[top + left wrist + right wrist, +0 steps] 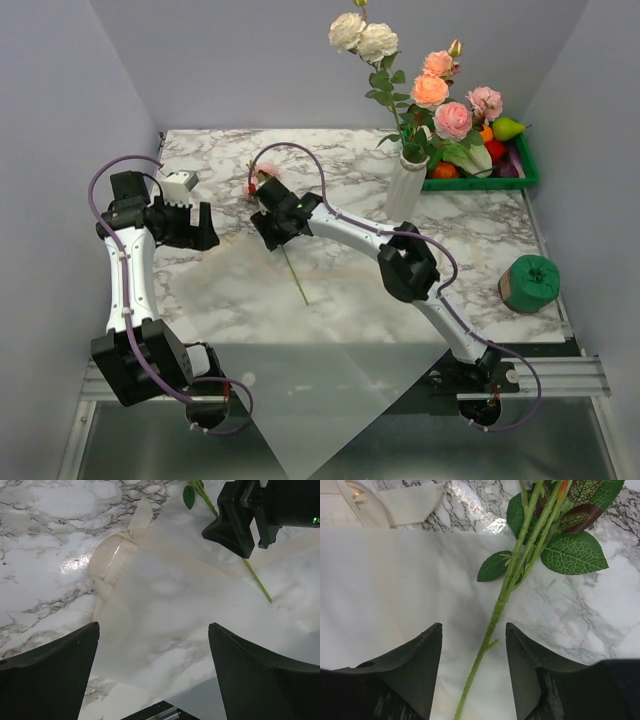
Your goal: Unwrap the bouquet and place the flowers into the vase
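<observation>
My right fingers (415,670) are spread astride the rose stem (492,622), not touching it. My left fingers (50,675) are spread and empty. The thin stem may roll aside, or the wrapping paper (385,590) may get pinched too.

White ribbed vase (404,188), pink, peach and white roses (431,90), green stem (492,625), cream ribbon (137,520), grey-veined white marble counter (480,250).

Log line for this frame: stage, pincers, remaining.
stage: paper flat, flowers in vase | right pincer: open astride loose stem | left pincer: open over paper | remaining: stem to vase
</observation>
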You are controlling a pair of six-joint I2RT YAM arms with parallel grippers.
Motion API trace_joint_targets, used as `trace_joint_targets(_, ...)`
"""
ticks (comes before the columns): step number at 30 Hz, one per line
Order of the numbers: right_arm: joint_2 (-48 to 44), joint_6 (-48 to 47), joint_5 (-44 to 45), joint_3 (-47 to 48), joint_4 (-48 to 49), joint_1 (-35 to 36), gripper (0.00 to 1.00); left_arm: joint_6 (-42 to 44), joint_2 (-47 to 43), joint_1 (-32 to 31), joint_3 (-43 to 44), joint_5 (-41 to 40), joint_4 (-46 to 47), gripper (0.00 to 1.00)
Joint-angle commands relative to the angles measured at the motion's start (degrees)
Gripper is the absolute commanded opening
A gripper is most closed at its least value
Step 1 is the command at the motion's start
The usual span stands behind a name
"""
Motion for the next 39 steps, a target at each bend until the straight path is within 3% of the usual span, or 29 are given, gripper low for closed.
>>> trace_joint_targets(1,2.2,1.6,-1.4,3.0,-1.4,-0.2,0.59,1.2,-1.4,0.5,-1.4,2.2,-1.4,0.99)
trace_joint_targets(9,4.3,2.8,-3.1,3.2,-1.2,-0.3,0.50,2.8,-2.9,0.5,-3.8,2.2,-1.9,0.99)
trace_joint_targets(15,4.0,3.4,-3.2,3.4,-0.9,-0.5,0.25,4.4,-3.2,0.4,-2.3,2.1,-3.2,0.99)
trace_joint_targets(22,-5.9,1.0,0.7,1.8,2.1,-0.9,0.10,4.8,-2.8,0.5,-0.4,4.2,-5.2,0.99)
trace_joint_targets(31,-25.3,-7.7,7.7,1.8,5.4,-3.5,0.07,5.1,-1.2,0.4,2.9,7.9,-7.9,0.99)
trace_joint_targets(33,-32.3,-9.9,9.3,-0.3,9.6,-4.6,0.04,5.2,-1.2,0.5,3.1,8.2,-8.0,0.99)
trace_joint_targets(39,-48.5,-24.9,19.3,-21.4,38.4,-7.2,0.01,5.9,-0.2,0.6,2.6,7.9,-7.8,0.99)
